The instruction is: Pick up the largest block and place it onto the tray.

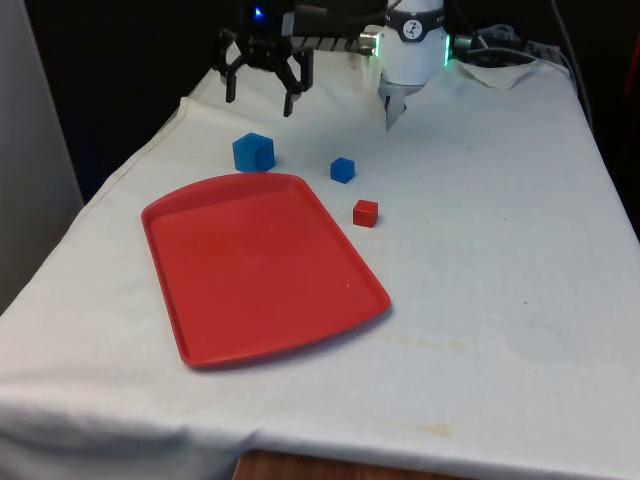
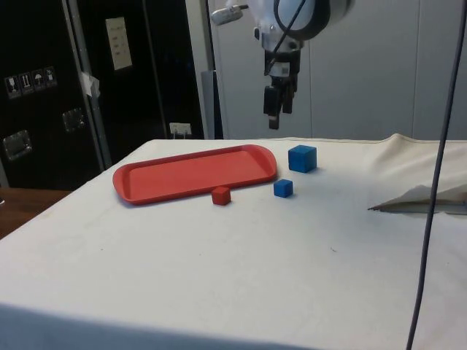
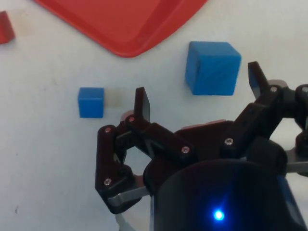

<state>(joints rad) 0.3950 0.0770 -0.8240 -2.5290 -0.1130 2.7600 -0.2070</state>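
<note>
The largest block, a blue cube [image 1: 254, 152] [image 2: 302, 158] [image 3: 212, 68], rests on the cloth just beyond the red tray's [image 1: 260, 265] [image 2: 193, 171] [image 3: 120, 21] far corner. A small blue cube [image 1: 343, 169] [image 2: 283, 188] [image 3: 91, 102] and a small red cube [image 1: 365, 213] [image 2: 221, 195] [image 3: 5, 27] lie beside the tray on the front view's right. My gripper [image 1: 261, 97] [image 2: 278, 117] [image 3: 199, 91] hangs open in the air above and slightly behind the large blue cube, holding nothing. In the wrist view the large cube sits between and ahead of the two fingertips.
The tray is bare inside. A folded ridge of cloth [image 2: 419, 200] lies at the side view's right. Open cloth stretches across the front view's right and near side.
</note>
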